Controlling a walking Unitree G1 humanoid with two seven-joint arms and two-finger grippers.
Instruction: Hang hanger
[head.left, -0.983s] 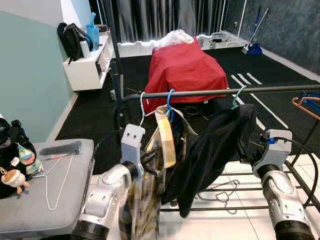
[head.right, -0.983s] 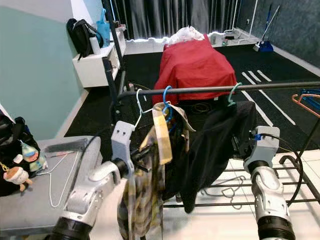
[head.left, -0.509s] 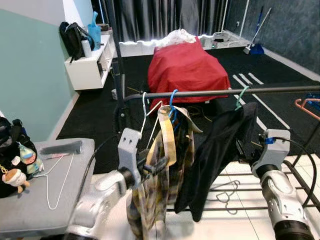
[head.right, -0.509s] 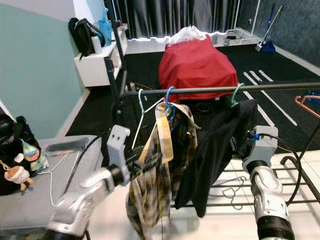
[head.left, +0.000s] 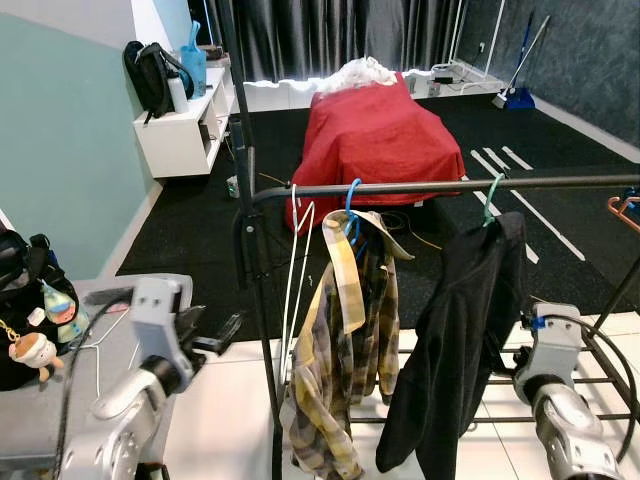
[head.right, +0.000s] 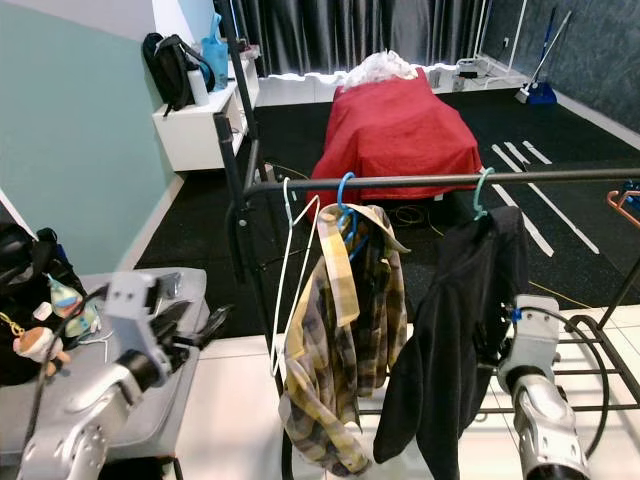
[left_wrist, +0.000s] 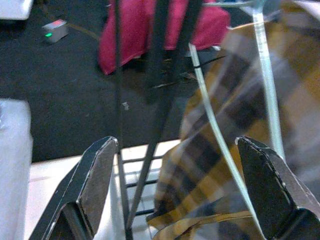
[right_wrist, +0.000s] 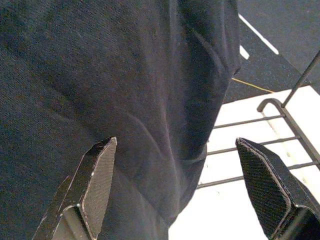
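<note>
Now the left gripper (head.left: 222, 334), fingers wide and empty, has pulled back from the rail (head.left: 440, 186). Its plaid shirt (head.left: 345, 350) hangs there by the blue hanger (head.left: 351, 205), so hanging looks done. Right gripper (right_wrist: 175, 190) stays wide beside the black garment (head.left: 460, 330).

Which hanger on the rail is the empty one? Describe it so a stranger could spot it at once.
Find the black clothes rail running across in front of the red-covered bed. At its left end, next to the upright post, hangs the empty white wire hanger. Unlike the blue hanger with the plaid shirt beside it, it carries no garment.
</note>
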